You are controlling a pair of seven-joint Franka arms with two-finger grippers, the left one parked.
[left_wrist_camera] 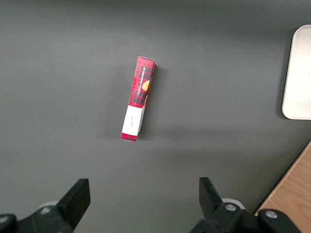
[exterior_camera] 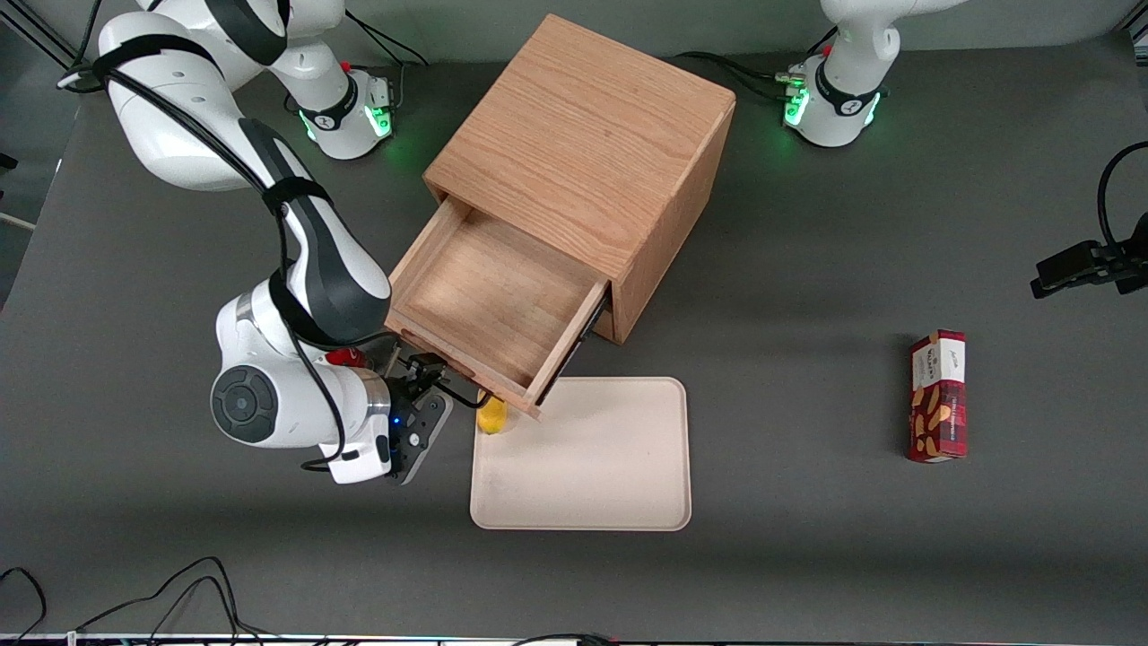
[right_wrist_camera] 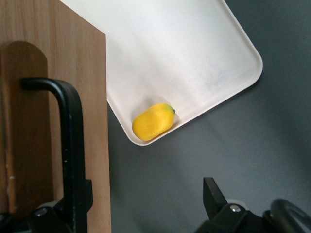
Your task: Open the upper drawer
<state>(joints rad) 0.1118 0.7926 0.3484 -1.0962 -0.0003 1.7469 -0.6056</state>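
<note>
The wooden box cabinet (exterior_camera: 583, 135) stands mid-table. Its upper drawer (exterior_camera: 484, 296), a shallow light oak tray, is pulled well out and looks empty. The drawer's front panel (right_wrist_camera: 29, 121) and its thin black wire handle (right_wrist_camera: 70, 145) show in the right wrist view. My right gripper (exterior_camera: 438, 388) is in front of the drawer, at the end of the handle toward the working arm's side. It is open (right_wrist_camera: 146, 206). One finger (right_wrist_camera: 86, 194) sits beside the handle bar and the other finger (right_wrist_camera: 211, 194) is over bare table. The lower drawer is hidden under the upper one.
A cream tray (exterior_camera: 610, 467) lies in front of the cabinet, with a yellow fruit (exterior_camera: 491, 415) in the corner under the drawer's front edge; the fruit (right_wrist_camera: 153, 121) lies close to my gripper. A red snack box (exterior_camera: 937, 395) lies toward the parked arm's end.
</note>
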